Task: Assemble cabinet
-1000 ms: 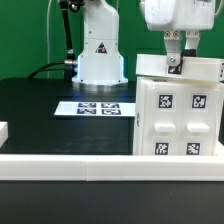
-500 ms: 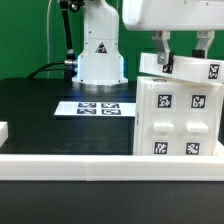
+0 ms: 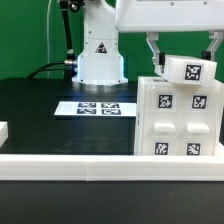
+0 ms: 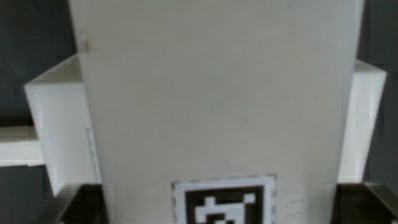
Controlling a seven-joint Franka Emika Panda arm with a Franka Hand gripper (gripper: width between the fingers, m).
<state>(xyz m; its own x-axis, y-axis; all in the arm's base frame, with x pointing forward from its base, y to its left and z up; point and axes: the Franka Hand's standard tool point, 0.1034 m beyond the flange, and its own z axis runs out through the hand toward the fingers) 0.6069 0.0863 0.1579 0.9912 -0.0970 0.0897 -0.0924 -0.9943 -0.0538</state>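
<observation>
Layout around the cabinet body

I see the cabinet body (image 3: 180, 118) at the exterior view's right; the panel (image 3: 190, 69) sits tilted above it, the marker board (image 3: 98, 108) to its left.

From where I stood, the claw's fingers were clearly visible at both ends of the tilted white panel (image 3: 190, 70), gripping it. The cabinet body (image 3: 178, 118) ran past the exterior view's right edge. The wrist view was blurred.
</observation>
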